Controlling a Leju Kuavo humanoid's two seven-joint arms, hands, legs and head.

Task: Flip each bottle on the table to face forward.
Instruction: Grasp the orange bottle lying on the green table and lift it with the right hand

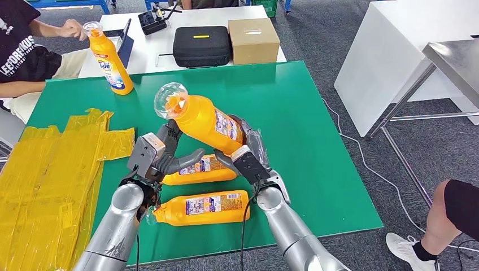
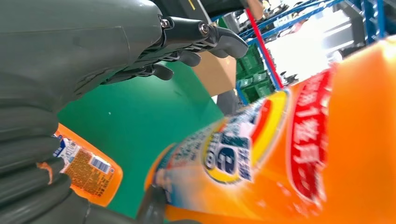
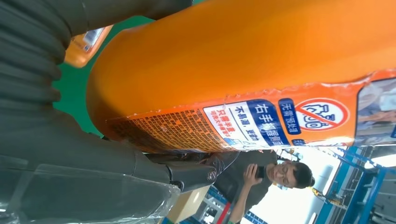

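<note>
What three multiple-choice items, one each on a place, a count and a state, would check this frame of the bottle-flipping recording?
1. Where does the upright bottle stand?
A. At the far left corner of the green table, by a person's hand
B. On the black case
C. On the floor

2. How many orange bottles show in the head view?
A. Two
B. Three
C. Four

3. What is the state of the raised bottle?
A. Lying flat on the table
B. Held tilted above the table by the right hand
C. Standing upright, untouched

Answers:
1. A, it stands at that corner next to the seated person.
2. C, one upright, one raised, and two lying bottles near the left hand.
3. B, the right hand grips its base and its clear cap points up and left.
</note>
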